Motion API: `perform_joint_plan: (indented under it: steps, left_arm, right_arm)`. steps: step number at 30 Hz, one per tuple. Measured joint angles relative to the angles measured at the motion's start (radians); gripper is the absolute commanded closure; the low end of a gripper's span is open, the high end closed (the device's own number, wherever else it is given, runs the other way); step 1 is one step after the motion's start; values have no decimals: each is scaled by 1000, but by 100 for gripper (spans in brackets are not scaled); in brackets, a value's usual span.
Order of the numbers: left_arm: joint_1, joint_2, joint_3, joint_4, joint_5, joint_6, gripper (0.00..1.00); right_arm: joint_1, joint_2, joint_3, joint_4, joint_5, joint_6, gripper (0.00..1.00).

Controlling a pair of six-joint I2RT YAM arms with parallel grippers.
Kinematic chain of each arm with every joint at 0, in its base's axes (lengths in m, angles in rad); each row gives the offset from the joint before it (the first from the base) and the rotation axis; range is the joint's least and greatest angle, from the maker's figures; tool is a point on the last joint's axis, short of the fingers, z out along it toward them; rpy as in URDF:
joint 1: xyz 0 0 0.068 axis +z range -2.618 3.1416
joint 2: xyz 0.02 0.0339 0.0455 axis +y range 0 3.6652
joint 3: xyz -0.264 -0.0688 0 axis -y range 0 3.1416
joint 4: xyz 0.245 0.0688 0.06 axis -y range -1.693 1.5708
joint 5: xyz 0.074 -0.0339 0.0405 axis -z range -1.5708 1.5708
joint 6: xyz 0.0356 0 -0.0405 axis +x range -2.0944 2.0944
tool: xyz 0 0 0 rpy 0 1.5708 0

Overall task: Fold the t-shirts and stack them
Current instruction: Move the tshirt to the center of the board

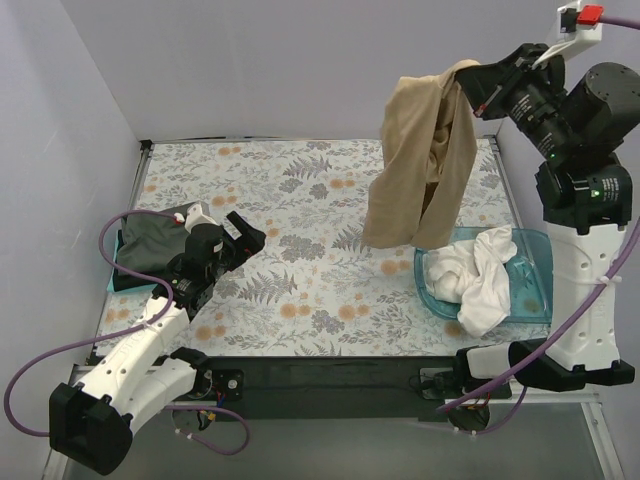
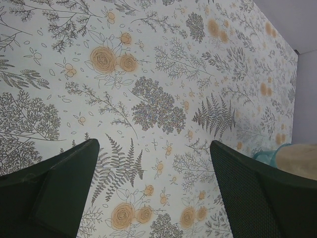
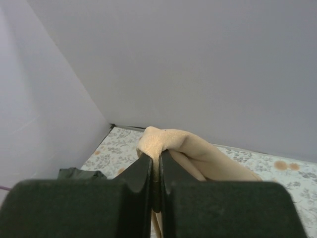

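Observation:
A tan t-shirt (image 1: 420, 160) hangs in long folds high over the right half of the table. My right gripper (image 1: 470, 82) is shut on its top edge; the right wrist view shows the tan cloth (image 3: 173, 144) pinched between the jaws at my right gripper (image 3: 155, 159). A dark grey-green t-shirt (image 1: 150, 245) lies folded at the table's left edge. White t-shirts (image 1: 470, 275) are heaped in the teal tub (image 1: 535, 250). My left gripper (image 1: 248, 232) stands open low over the floral covering beside the dark shirt, with nothing between its fingers (image 2: 247, 193).
The floral table covering (image 1: 300, 200) spans the table between grey walls at the left and back. The tub sits at the front right next to the right arm's base. A purple cable (image 1: 110, 240) loops by the left arm.

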Motion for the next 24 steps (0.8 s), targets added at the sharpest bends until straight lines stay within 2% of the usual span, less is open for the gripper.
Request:
perform_joint_plan:
  steps: [4,7,11,15,20,24]
  left_arm:
    - [0,-1,0,0,1,0,5]
    - [0,-1,0,0,4,-1,5]
    - [0,-1,0,0,16,-17,5]
    - [0,-1,0,-6,31,-55,5]
    - [0,5,9,-95,21,-133,5]
    - [0,7,13,-166,15,-182,5]
  right_arm:
    - [80,3,-66,39,5,18,99]
    - [206,27,-86,45,53,2,99]
    - [385,61,-130,66,160,-31,99]
    - [512,89,-195,82,297,-56,99]
    - [610,126,-335,112,446,-60,99]
    - [625,234,-396,120,491,-59,96]
